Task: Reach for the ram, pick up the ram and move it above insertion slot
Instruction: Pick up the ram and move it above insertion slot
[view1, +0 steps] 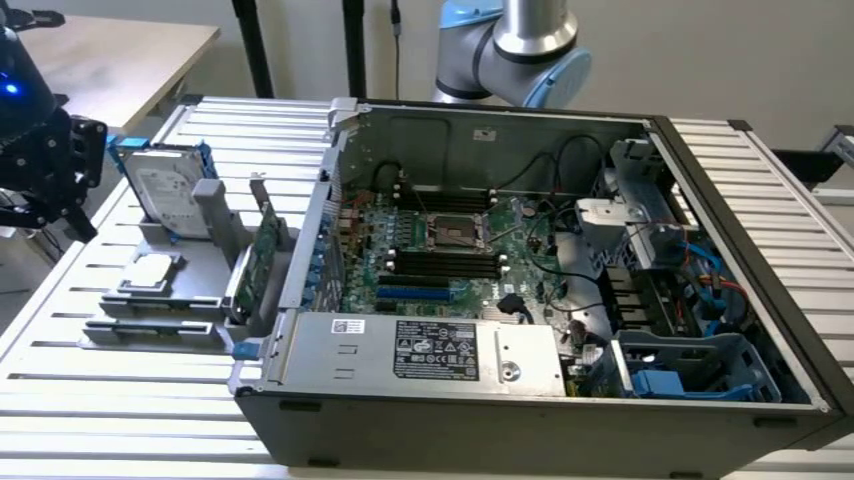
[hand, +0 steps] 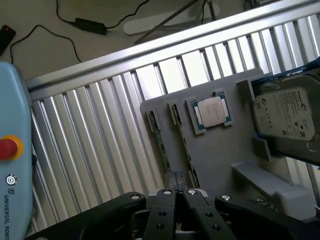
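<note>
Exterior view: the ram (view1: 160, 300), a thin green stick standing on edge, sits in a slot of the grey holder (view1: 187, 282). The holder rests on the ribbed metal counter (view1: 80, 400), left of the open computer case (view1: 534, 300). The black fingers (view1: 64, 205) hang far-left, well apart from the ram.

Wrist view: the fingers (hand: 167, 205) are pressed together, holding nothing. The ram (hand: 182, 147) stands just beyond their tips, beside a second stick (hand: 159, 140) and a square processor (hand: 212, 111).

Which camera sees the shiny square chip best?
The wrist view: it looks down on the square chip, so its whole silver top and green edge show. The exterior view shows the square chip slanted on the gray holder.
</note>
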